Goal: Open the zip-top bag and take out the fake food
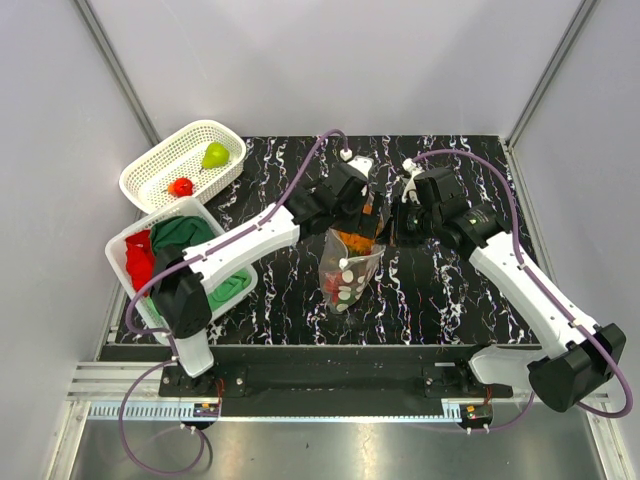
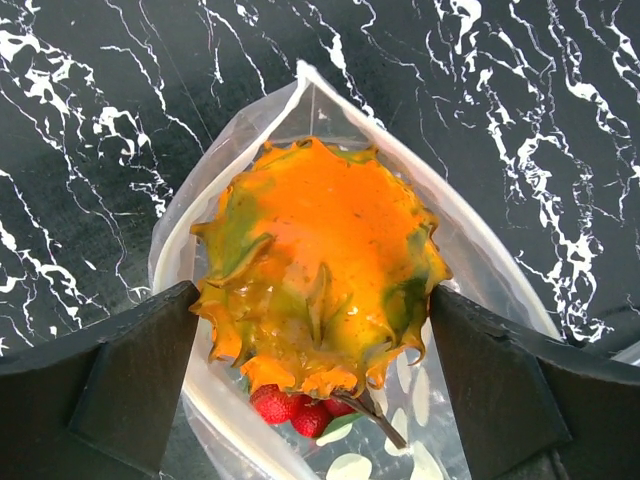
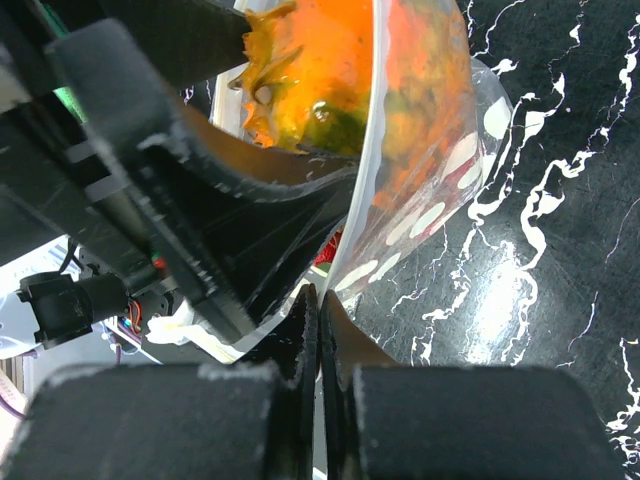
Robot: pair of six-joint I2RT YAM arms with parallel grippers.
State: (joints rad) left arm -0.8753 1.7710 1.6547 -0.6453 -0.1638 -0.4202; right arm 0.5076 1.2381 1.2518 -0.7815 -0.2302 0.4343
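The zip-top bag (image 1: 348, 272), clear with white dots, hangs open-mouthed above the black marble table. My left gripper (image 1: 352, 197) reaches into its mouth and is wide open around the orange bumpy piece (image 1: 360, 238). In the left wrist view my gripper (image 2: 312, 295) has a finger against each side of the orange piece (image 2: 320, 240), with the bag (image 2: 470, 260) open around it and small red berries (image 2: 290, 405) beneath. My right gripper (image 1: 405, 215) is shut on the bag's rim, shown pinched in the right wrist view (image 3: 320, 300). The pear (image 1: 215, 155) and red fruit (image 1: 181, 186) lie in a white basket.
The white perforated basket (image 1: 160, 170) stands at the back left. A second white basket (image 1: 118, 250) in front of it holds a green cloth (image 1: 190, 235) and a red cloth (image 1: 140, 260). Grey walls surround the table.
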